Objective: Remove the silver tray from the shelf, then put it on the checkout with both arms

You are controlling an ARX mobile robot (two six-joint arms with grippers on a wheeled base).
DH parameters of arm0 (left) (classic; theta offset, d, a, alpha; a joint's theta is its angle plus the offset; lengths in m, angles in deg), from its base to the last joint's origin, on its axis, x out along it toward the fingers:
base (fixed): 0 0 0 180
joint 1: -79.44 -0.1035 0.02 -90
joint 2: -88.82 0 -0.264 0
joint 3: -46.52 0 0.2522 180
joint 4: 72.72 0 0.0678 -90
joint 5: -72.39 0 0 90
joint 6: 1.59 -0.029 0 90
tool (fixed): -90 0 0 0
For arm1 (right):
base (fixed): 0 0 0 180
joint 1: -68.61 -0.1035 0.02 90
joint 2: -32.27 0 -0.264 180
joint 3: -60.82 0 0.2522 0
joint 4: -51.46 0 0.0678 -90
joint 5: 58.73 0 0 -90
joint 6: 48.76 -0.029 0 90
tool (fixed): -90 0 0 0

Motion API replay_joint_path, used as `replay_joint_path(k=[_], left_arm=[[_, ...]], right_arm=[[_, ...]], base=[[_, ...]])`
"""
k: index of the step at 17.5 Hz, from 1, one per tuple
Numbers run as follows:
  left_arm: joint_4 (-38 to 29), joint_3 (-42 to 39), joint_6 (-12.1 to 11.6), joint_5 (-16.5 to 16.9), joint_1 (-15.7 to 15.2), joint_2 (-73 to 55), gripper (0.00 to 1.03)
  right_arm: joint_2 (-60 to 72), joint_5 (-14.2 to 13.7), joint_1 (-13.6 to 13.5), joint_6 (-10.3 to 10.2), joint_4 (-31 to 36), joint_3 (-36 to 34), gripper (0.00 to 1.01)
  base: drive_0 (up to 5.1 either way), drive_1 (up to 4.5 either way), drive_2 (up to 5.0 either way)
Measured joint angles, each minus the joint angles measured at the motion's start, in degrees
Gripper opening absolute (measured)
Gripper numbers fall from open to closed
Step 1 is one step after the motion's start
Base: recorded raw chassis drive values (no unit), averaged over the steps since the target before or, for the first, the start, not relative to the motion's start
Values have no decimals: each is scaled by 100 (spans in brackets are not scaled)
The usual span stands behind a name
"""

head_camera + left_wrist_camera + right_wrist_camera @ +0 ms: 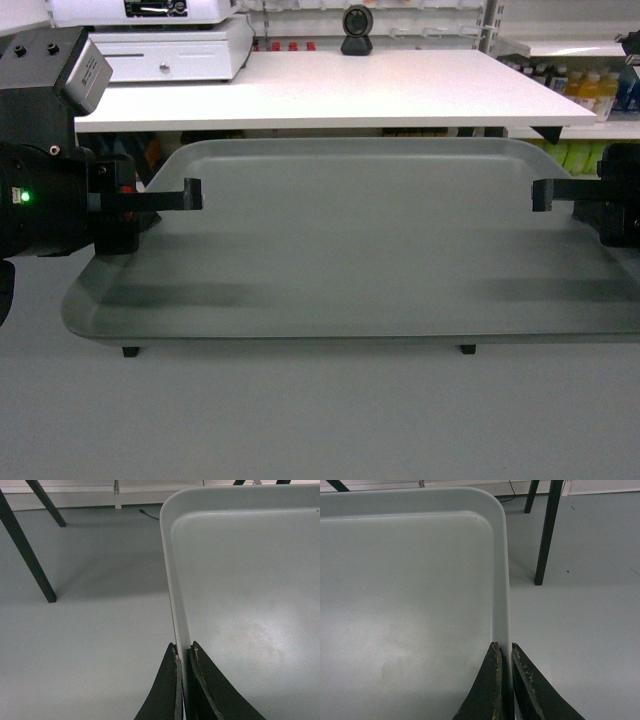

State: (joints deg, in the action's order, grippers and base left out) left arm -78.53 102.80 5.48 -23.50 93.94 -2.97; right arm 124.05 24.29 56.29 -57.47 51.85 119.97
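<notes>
Pinched by its thin rims between the left gripper and right gripper, the silver tray looks stiff, light, and probably slippery.

Silver tray matte grey; checkout white; pincers black.

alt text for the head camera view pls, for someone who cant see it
Two black arms hold a silver tray level in the air by its short edges, the left end effector and right end effector each clamped on the rim. Beyond it stands the white checkout, with a cash register at its back left.
</notes>
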Motion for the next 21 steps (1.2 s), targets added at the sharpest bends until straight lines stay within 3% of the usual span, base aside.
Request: replay_joint_path(k=[7, 21], left_arm=[[0, 0, 0, -4, -7, 0, 4], [26, 0, 0, -7, -9, 2, 4]], right_arm=[[0, 0, 0, -2, 0, 0, 3], [0, -4, 0, -2, -7, -2, 3]], base=[[0, 0, 0], [0, 421, -421]])
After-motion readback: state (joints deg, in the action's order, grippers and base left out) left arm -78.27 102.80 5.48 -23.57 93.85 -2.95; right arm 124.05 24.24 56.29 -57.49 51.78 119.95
